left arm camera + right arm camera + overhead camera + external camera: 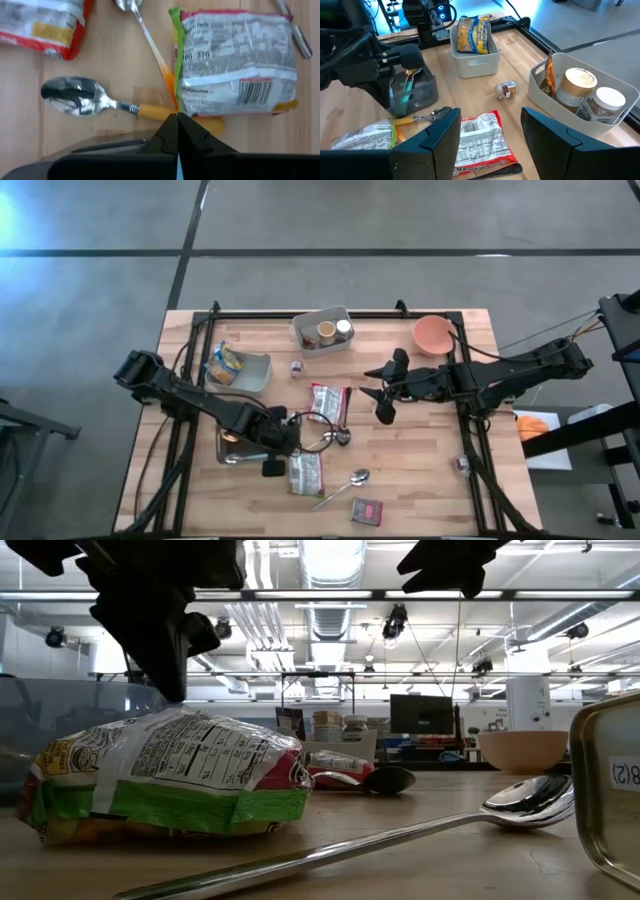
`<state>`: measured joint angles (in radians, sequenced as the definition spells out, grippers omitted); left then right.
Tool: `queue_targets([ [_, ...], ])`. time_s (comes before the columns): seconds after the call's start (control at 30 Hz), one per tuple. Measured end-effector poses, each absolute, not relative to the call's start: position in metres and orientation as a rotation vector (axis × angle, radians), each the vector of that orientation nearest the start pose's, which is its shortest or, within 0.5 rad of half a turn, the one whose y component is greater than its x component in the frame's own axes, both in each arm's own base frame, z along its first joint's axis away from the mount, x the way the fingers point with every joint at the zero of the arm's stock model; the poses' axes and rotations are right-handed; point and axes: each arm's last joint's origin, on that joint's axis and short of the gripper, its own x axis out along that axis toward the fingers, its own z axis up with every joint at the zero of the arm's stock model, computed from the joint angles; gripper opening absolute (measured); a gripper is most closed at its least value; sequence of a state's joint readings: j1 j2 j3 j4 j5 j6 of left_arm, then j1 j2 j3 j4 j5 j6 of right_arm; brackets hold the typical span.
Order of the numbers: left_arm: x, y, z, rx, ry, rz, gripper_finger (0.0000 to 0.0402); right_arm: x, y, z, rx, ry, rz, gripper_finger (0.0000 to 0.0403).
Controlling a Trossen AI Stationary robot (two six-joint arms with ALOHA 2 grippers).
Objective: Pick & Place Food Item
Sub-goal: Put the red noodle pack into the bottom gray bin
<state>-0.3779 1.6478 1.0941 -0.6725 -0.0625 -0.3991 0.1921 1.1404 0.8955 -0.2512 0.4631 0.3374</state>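
Note:
A noodle packet (235, 65) with a green end and a barcode lies on the wooden table near its front (306, 473), one edge over an orange-handled spoon (80, 97). My left gripper (176, 120) stands shut at that packet's edge, pointing steeply down (172, 690). A second, red noodle packet (330, 400) lies at the table's middle. My right gripper (383, 393) hovers open above the table to the right of it, holding nothing (490, 119). My left gripper comes from above, slanting down, and its shut fingertips meet at the packet's long edge near the green end (176, 107). In the low view the wrapper's top (175, 712) rises up to the fingertips. The packet's underside rests on the table.
A dark utensil holder (412, 92) stands beside my left gripper. A grey bin with a pasta bag (238, 368), a white bin with cans (322, 332), a pink bowl (432, 334) and a small jar (297, 367) stand farther back. A steel spoon (345, 485) and a small red box (367, 511) lie near the front.

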Motion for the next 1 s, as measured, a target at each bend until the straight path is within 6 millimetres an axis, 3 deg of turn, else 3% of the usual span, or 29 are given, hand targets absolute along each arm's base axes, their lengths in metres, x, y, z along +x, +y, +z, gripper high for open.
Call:
queue_targets([
  [0.33, 0.279, -0.113, 0.189, -0.145, 1.404, 0.031, 0.0003, 0.242, 0.034, 0.298, 0.169, 0.420, -0.341, 0.0208],
  [0.47, 0.280, -0.113, 0.190, -0.131, 1.380, 0.051, 0.0003, 0.242, 0.034, 0.298, 0.169, 0.420, -0.341, 0.0208],
  [0.77, 0.304, -0.114, 0.218, 0.014, 1.137, 0.106, 0.0010, 0.242, 0.034, 0.298, 0.169, 0.421, -0.341, 0.0208],
  [1.0, 0.330, -0.089, 0.213, 0.053, 1.097, 0.265, 0.0077, 0.242, 0.034, 0.298, 0.169, 0.421, -0.341, 0.0208],
])
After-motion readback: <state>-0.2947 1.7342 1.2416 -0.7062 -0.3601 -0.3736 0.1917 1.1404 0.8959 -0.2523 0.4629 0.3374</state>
